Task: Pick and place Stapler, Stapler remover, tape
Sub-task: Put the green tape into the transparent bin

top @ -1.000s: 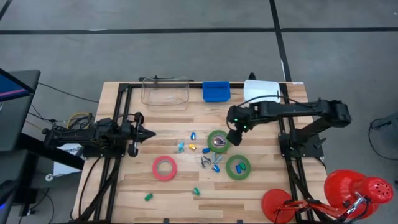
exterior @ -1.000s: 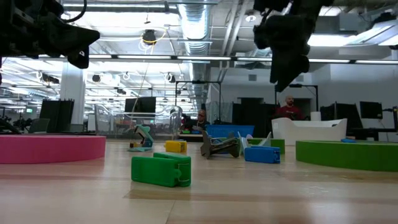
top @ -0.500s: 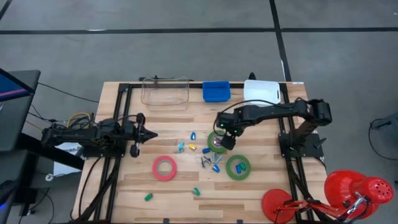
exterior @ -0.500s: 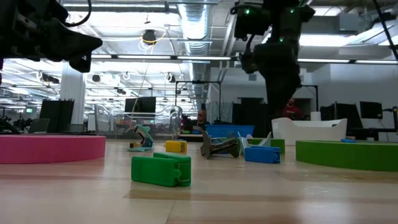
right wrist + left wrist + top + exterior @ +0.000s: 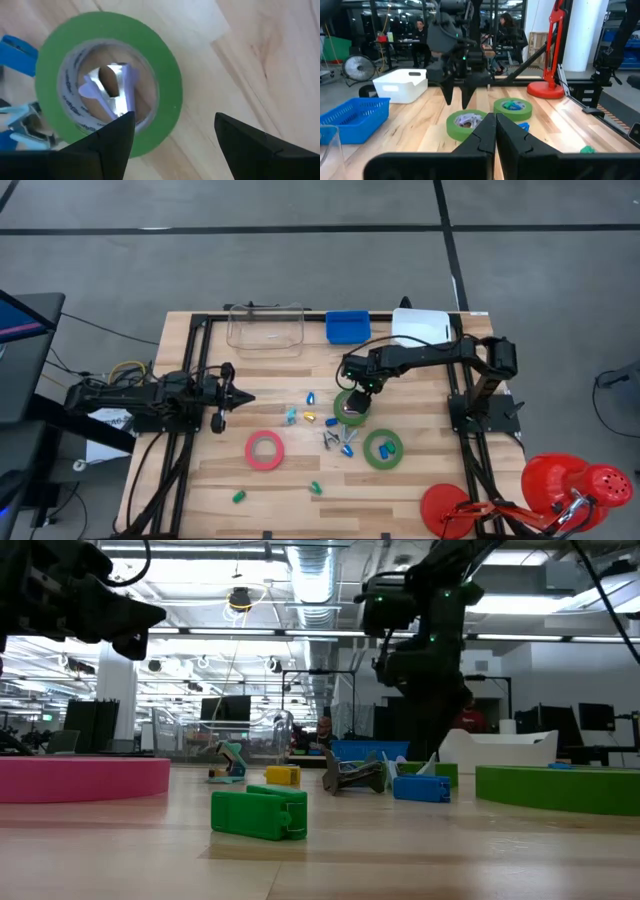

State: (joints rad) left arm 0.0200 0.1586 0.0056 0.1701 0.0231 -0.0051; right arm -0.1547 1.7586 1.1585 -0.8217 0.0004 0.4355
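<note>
The tape comes as three flat rolls on the wooden bench (image 5: 270, 490). One green roll (image 5: 350, 408) lies directly under the right hand (image 5: 361, 388), which hangs just above it with its two fingers (image 5: 112, 142) spread wide, one over the roll's rim and the other over bare wood beside it; nothing is between them. Inside this roll's open centre sits a small silvery clip-like piece (image 5: 111, 90), and blue clips (image 5: 17, 50) lie just outside its rim. The second green roll (image 5: 383, 448) lies near, on the side of the hand towards the bench's front edge, with small blue and green pieces in its centre. The pink-red roll (image 5: 265, 450) lies well apart from the right hand, nearer the left hand (image 5: 240, 396).

The left hand hovers over the bench's left part with its fingers pressed together, pinching nothing, pointing towards the right hand.

Small coloured pieces are scattered between the two hands, among them a green one (image 5: 260, 812) close to the low camera. Beyond the right hand, along the bench's far edge, stand a clear container (image 5: 266, 328), a blue basket (image 5: 347, 326) and a white bin (image 5: 420, 327).
</note>
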